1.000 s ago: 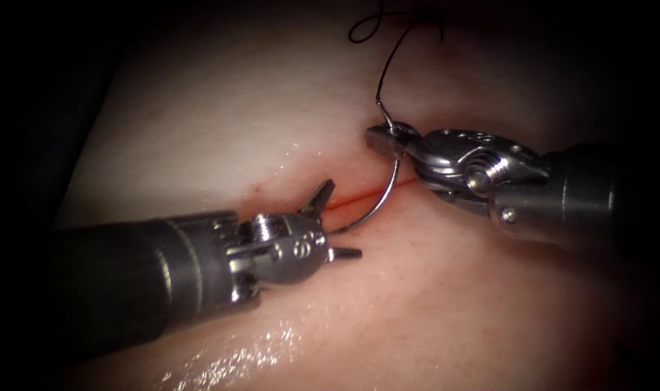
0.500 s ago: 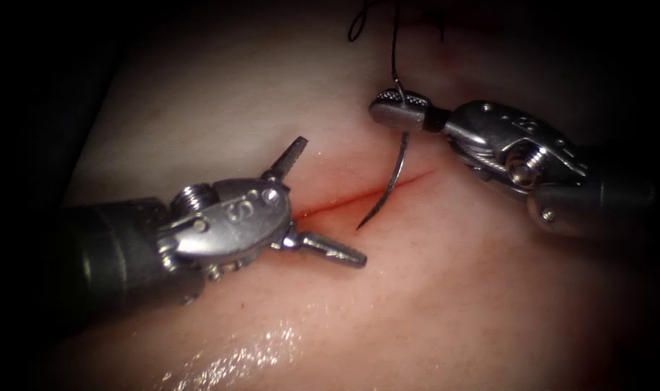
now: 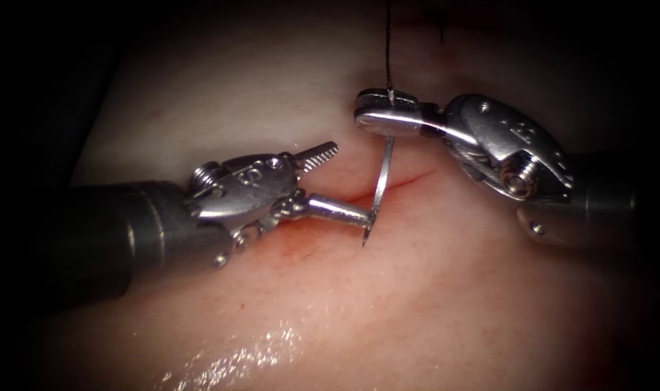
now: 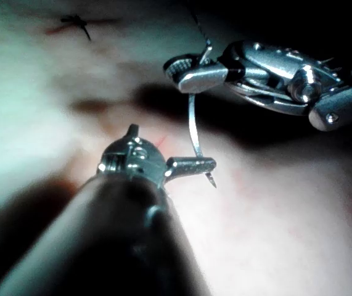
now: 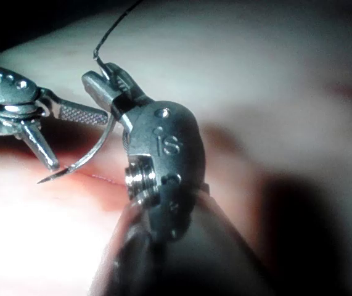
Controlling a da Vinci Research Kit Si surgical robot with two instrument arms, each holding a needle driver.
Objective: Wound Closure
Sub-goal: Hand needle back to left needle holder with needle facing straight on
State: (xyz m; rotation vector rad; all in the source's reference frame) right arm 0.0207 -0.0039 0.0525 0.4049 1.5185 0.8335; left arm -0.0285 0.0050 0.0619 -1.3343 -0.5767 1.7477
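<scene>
The right tool (image 3: 377, 116) comes in from the right with its jaws closed on the needle (image 3: 379, 190), gripping it close to the thread end of the curve. From that grip the needle hangs down across the cut (image 3: 409, 177), its sharp point free in the air just above the tissue (image 3: 431, 289) and not in it. The thread (image 3: 388, 43) runs up from the held end of the needle into the dark beyond the tool.

The left tool (image 3: 330, 181) reaches in from the left with its jaws spread apart and holds nothing. Its lower jaw lies against the needle near the point; its upper jaw angles up and away, clear of the needle. The left wrist view shows the same: the left tool (image 4: 188, 165), with one jaw meeting the needle (image 4: 193, 132) just above the tip. In the right wrist view the right tool (image 5: 105, 83) clamps the needle (image 5: 92, 151), whose tip points out over the red fluid (image 5: 111, 188) along the cut.
</scene>
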